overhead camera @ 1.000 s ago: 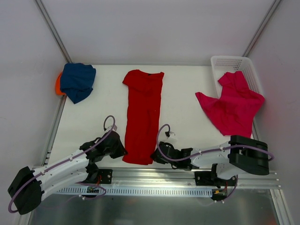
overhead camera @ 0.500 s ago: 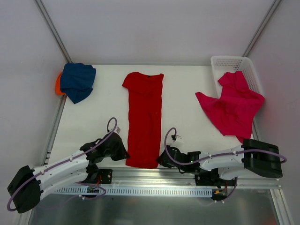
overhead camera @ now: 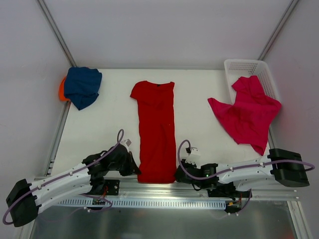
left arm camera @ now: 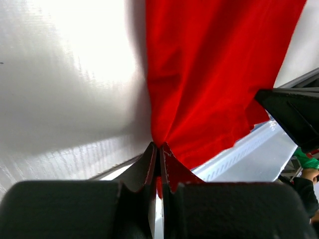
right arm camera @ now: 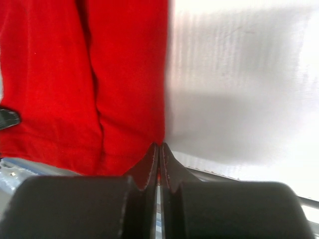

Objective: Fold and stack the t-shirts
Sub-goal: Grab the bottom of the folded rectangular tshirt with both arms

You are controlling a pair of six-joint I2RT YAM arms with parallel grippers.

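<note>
Left gripper [left arm camera: 158, 147] pinches the red t-shirt [overhead camera: 157, 129] at its near hem corner; right gripper [right arm camera: 159, 147] pinches the opposite corner; shirt lies lengthwise on the worktop [overhead camera: 199, 134].

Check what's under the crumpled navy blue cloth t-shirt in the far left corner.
An orange cloth edge pokes out left of the navy blue cloth t-shirt. The rest is covered; its shape can't be seen.

I work in a robotics lab test cell, not a home. My left arm [overhead camera: 65, 180] and right arm [overhead camera: 244, 170] are bolted to a perforated aluminium rail [overhead camera: 164, 202] at the near edge of a plain white table [overhead camera: 199, 99]. Blank white panels [overhead camera: 164, 30] braced by bare metal struts [overhead camera: 55, 30] wall it in.
</note>
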